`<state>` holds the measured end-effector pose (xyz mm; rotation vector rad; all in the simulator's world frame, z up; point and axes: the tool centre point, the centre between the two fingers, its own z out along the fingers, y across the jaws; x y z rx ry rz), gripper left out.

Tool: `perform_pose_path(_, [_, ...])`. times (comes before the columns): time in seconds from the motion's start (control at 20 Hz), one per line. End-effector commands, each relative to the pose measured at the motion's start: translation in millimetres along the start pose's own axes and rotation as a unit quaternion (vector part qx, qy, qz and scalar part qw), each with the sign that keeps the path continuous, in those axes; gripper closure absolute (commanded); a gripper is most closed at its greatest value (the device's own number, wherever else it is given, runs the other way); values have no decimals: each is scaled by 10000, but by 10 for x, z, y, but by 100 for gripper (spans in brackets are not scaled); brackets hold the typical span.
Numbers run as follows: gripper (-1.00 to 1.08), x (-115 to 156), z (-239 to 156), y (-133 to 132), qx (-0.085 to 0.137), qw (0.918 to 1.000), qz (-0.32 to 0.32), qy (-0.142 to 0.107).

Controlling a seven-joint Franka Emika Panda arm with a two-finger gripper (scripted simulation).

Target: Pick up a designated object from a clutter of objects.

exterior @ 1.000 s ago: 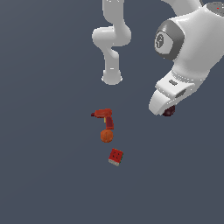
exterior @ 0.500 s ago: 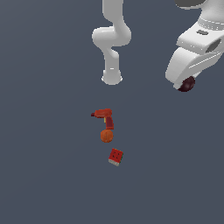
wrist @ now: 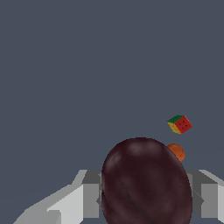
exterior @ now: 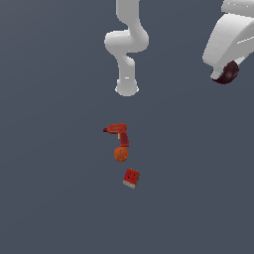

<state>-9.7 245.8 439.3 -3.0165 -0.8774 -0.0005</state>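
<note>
The gripper (exterior: 225, 74), high at the exterior view's upper right, is clamped on the dark maroon plum (exterior: 228, 72), which bulges between its grey fingers (wrist: 90, 199) in the wrist view and fills the gap between them. The rest of the clutter lies well apart on the grey floor (exterior: 59, 188) near the scene's centre: a red drill (exterior: 117, 133), an orange ball (exterior: 120, 154) touching the drill's near end, and a red cube (exterior: 131, 177) just beyond the ball toward the exterior view's lower right. The wrist view shows the cube's green and yellow faces, with the orange ball partly hidden behind the plum.
</note>
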Motion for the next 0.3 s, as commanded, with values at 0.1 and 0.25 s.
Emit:
perform_pose_path(0.1, [108,5,-106,-22,0,10000,4,-2])
perform_pose_path(0.25, [108,12,-113,-23,0,10000,4,-2])
